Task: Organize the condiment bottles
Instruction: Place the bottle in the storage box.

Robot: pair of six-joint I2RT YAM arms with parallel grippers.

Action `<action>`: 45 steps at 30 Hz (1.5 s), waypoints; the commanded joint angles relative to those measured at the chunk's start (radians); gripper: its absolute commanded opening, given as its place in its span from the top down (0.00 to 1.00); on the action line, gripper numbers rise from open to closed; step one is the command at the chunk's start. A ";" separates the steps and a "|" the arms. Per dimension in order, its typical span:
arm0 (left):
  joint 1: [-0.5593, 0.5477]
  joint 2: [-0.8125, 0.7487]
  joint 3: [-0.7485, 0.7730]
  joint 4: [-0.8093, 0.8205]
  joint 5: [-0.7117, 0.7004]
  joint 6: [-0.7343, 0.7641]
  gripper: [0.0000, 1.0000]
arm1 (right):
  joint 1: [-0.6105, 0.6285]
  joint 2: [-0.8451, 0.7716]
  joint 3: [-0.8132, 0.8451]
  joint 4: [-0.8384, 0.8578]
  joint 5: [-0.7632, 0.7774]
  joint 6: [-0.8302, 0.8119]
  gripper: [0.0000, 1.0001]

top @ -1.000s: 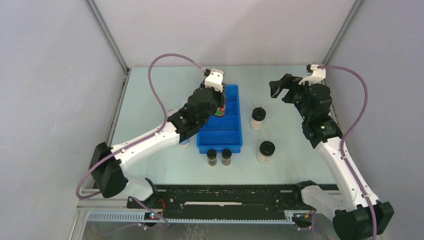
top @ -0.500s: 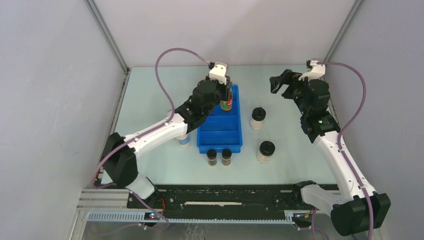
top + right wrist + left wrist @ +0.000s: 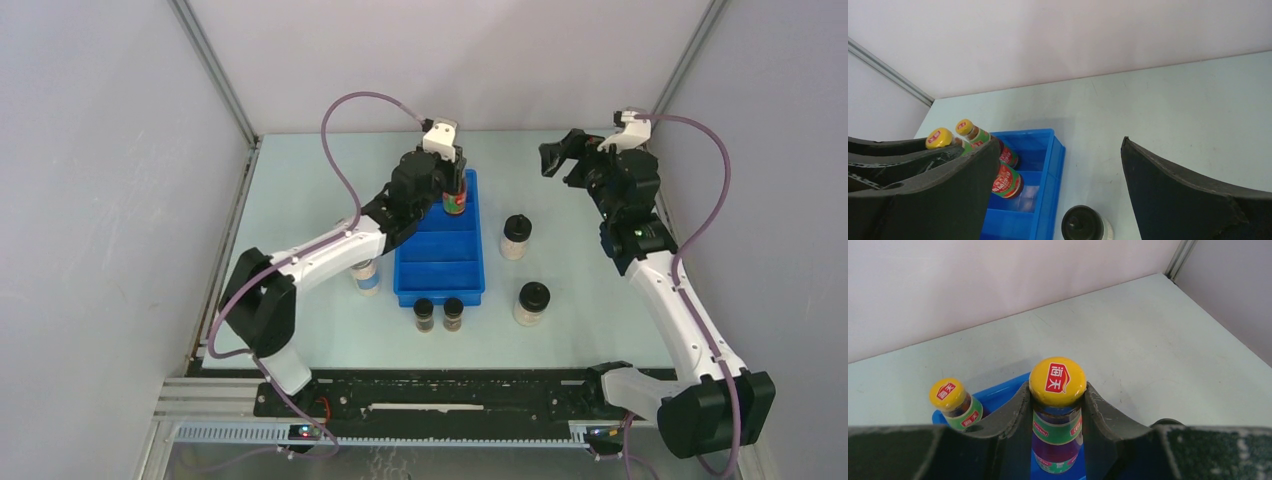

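My left gripper (image 3: 453,187) is shut on the neck of a red sauce bottle (image 3: 455,203) with a yellow cap (image 3: 1057,381), held upright over the far end of the blue tray (image 3: 440,292). A second red sauce bottle (image 3: 953,401) stands in the tray's far compartment, just left of the held one. I cannot tell whether the held bottle touches the tray floor. My right gripper (image 3: 560,165) hangs open and empty at the far right, above the table. Two pale black-lidded jars (image 3: 516,237) (image 3: 531,303), two tiny dark jars (image 3: 424,314) (image 3: 453,313) and a blue-labelled jar (image 3: 366,276) stand on the table.
The tray's nearer compartments (image 3: 441,262) hold nothing. The blue-labelled jar is partly hidden under my left arm, close to the tray's left side. The tiny dark jars stand just in front of the tray. Enclosure walls close in the back and both sides.
My left gripper has carried the sauce bottle a little farther back over the tray's far end. The right gripper has drifted slightly farther back and stayed open.
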 commanded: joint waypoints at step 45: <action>0.124 0.208 0.246 0.293 0.176 0.036 1.00 | -0.041 0.133 0.123 0.111 -0.057 0.015 0.00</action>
